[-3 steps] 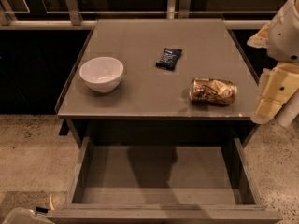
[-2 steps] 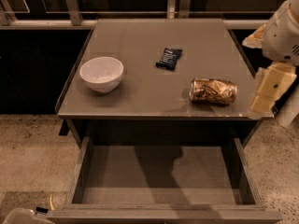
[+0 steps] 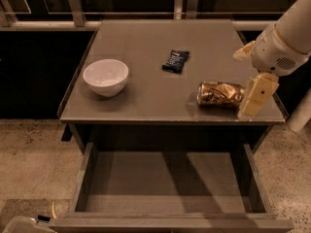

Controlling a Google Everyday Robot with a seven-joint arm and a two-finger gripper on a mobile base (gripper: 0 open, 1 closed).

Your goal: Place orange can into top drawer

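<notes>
The orange can (image 3: 219, 94) lies on its side on the tabletop (image 3: 160, 57) near the front right corner, golden-brown with pale markings. My gripper (image 3: 253, 106) hangs from the white arm (image 3: 286, 35) at the right edge of the table, just right of the can's end and close to it; it holds nothing that I can see. The top drawer (image 3: 167, 181) is pulled open below the table's front edge, wide and shallow with a flat grey-brown bottom, and nothing lies in it.
A white bowl (image 3: 106, 76) stands on the left of the tabletop. A small dark snack packet (image 3: 175, 60) lies near the middle. A railing (image 3: 75, 4) runs behind the table. Speckled floor (image 3: 34, 154) lies on both sides of the drawer.
My gripper and arm have moved left, from beyond the table's right edge to just beside the can. The can, bowl, packet and drawer have not moved.
</notes>
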